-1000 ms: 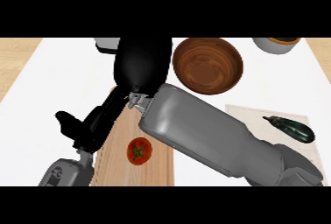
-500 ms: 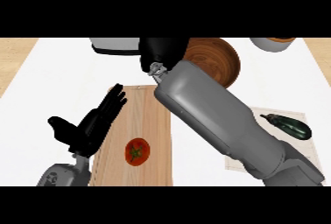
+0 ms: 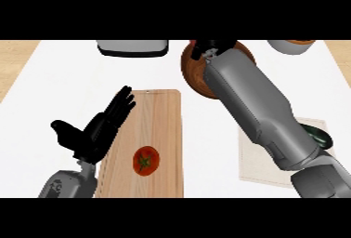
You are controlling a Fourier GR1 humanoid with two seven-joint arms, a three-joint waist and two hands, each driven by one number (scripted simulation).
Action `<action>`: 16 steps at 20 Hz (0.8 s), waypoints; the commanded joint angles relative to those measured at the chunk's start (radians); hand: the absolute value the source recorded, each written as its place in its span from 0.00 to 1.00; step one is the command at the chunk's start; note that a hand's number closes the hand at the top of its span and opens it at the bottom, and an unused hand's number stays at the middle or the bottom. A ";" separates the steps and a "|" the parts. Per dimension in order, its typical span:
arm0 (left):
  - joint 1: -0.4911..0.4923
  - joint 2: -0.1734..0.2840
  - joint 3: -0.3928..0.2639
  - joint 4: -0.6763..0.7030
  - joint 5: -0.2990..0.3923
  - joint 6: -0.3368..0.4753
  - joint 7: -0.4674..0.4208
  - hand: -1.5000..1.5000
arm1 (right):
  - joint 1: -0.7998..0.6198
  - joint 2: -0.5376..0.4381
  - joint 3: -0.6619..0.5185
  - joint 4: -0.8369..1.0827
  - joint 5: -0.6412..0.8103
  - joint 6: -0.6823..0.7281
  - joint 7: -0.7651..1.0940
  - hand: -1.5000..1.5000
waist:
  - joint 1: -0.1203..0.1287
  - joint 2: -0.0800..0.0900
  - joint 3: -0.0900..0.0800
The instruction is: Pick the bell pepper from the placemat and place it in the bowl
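Observation:
My right hand (image 3: 217, 47) is over the far rim of the brown wooden bowl (image 3: 195, 74) at the top centre. Its fingers are curled, and a sliver of red, the bell pepper (image 3: 194, 44), shows at their left edge. The picture's top edge cuts off most of the hand, and the grey forearm hides much of the bowl. At the right edge lies the beige placemat (image 3: 260, 162), with a dark green vegetable (image 3: 319, 136) on it, partly behind the arm. My left hand (image 3: 96, 132) rests open at the lower left, fingers up, beside the cutting board.
A long wooden cutting board (image 3: 161, 125) runs down the middle with a red tomato (image 3: 145, 160) near its front end. A grey-white container (image 3: 132, 48) stands at the back, and another vessel (image 3: 291, 45) shows at the back right.
My right hand has swung rightward and away from the board's far end to above the bowl. The left hand has shifted slightly, staying open.

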 commanded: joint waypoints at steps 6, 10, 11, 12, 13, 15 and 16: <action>0.011 -0.019 -0.019 0.023 -0.015 -0.023 -0.024 0.50 | -0.060 -0.053 -0.129 0.359 -0.039 -0.013 -0.103 1.00 | 0.034 0.014 0.000; -0.008 -0.020 -0.015 0.018 -0.028 -0.009 -0.008 0.50 | -0.020 -0.094 -0.232 0.395 -0.107 -0.149 -0.121 0.00 | 0.030 0.015 0.001; 0.014 -0.028 -0.027 -0.038 -0.022 0.001 0.012 0.50 | 0.013 -0.069 -0.233 0.408 -0.107 -0.196 -0.154 0.00 | 0.033 0.011 0.002; -0.007 -0.023 -0.005 -0.023 -0.008 -0.009 0.007 0.50 | -0.003 -0.089 -0.258 0.414 -0.130 -0.206 -0.191 0.00 | 0.042 0.018 0.002; -0.033 -0.039 -0.021 0.000 -0.043 0.019 0.009 0.50 | 0.013 -0.102 -0.272 0.404 -0.150 -0.217 -0.275 0.00 | 0.033 0.018 0.002; 0.004 -0.046 -0.039 -0.033 -0.030 0.007 0.012 0.50 | 0.004 -0.092 -0.303 0.407 -0.173 -0.270 -0.293 0.00 | 0.046 0.018 0.003; -0.007 -0.036 -0.021 -0.010 -0.042 0.006 -0.010 0.50 | -0.002 -0.058 -0.316 0.394 -0.187 -0.297 -0.296 0.00 | 0.037 0.014 0.002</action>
